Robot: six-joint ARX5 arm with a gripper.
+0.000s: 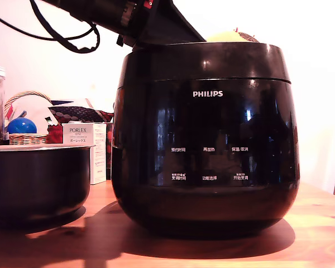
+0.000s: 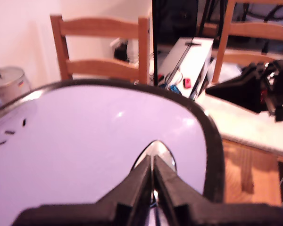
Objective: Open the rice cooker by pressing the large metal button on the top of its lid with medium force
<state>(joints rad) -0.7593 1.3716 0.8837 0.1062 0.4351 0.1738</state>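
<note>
One gripper [image 2: 153, 176], fingers pressed together and holding nothing, sits over the lid [image 2: 94, 150] of the rice cooker [image 1: 206, 139], which stands closed on the wooden table [image 1: 312, 223]. Its tips point straight at the metal button [image 2: 156, 149], which lies just ahead of and below them; whether they touch it cannot be told.

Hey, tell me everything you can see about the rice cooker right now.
The rice cooker is large, rounded and glossy black, with a white PHILIPS logo and six small white Chinese labels on its front. It stands upright on the wooden table, lid shut. The gripper, closed, rests its tips at the metal button on top.
</note>
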